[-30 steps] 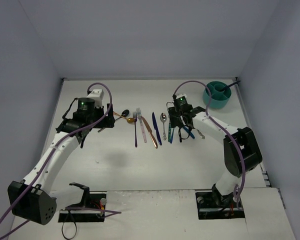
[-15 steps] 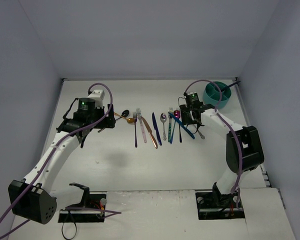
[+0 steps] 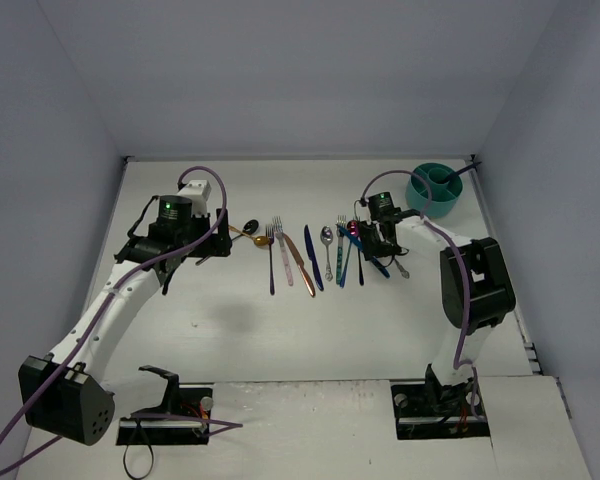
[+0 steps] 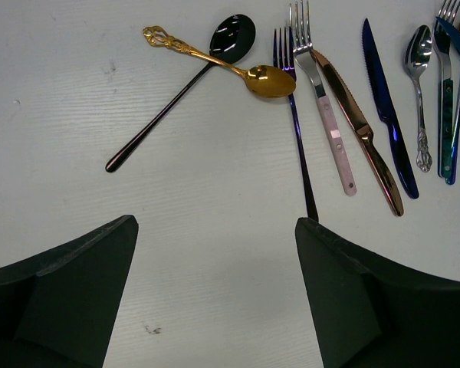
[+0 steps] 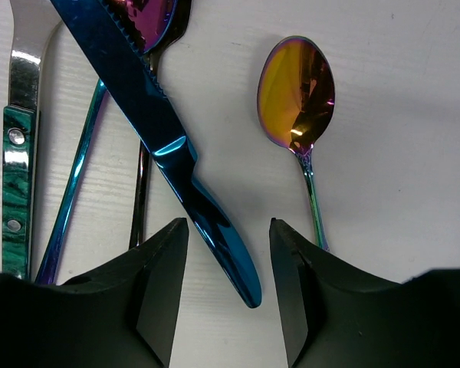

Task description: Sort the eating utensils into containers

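Note:
A row of eating utensils lies across the table's middle. In the right wrist view a blue knife (image 5: 165, 130) runs diagonally, its handle end between the fingers of my right gripper (image 5: 228, 238), which is open with a gap on both sides. A rainbow spoon (image 5: 297, 84) lies just right of it and a green-handled fork (image 5: 17, 169) to the left. My left gripper (image 4: 215, 230) hangs wide open over bare table, near a black spoon (image 4: 234, 34), gold spoon (image 4: 268, 80) and dark blue fork (image 4: 299, 146). The teal container (image 3: 430, 207) stands at the far right.
Between the two grippers (image 3: 208, 248) (image 3: 372, 245) lie a pink-handled fork (image 4: 330, 130), copper knife (image 4: 360, 126), dark blue knife (image 4: 387, 115) and silver spoon (image 4: 419, 54). A dark slim handle (image 3: 452, 177) leans out of the container. Grey walls close three sides.
My right gripper shifted right and farther back, then came back down over the blue knife's handle with its jaws narrowing. The left arm has not moved.

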Available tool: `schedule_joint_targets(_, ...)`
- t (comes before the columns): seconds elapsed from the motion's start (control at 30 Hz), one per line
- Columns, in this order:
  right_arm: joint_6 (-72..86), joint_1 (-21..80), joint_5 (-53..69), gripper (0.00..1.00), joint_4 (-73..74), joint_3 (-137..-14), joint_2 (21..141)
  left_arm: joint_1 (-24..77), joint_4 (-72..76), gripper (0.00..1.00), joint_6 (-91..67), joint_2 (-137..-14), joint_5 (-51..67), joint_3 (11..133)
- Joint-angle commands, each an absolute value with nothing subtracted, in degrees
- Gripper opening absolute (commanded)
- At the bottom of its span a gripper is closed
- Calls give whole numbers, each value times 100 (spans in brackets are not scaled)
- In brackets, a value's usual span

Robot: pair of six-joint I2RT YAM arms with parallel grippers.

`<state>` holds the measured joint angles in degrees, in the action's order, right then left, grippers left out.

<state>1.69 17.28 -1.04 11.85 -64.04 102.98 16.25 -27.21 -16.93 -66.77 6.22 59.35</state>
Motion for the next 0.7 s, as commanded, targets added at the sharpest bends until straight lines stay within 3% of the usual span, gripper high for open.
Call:
schedule_joint_targets(0.0, 53, 1731, -138, 42, 1237, -6717, 10403, 1591, -2575, 82, -1688, -6664, 705, 6152)
schedule_joint_targets(0.67, -308, 1751, 756, 42, 1292, -7040, 10987, 1591, -2593, 82, -1679, -6715, 756, 6170)
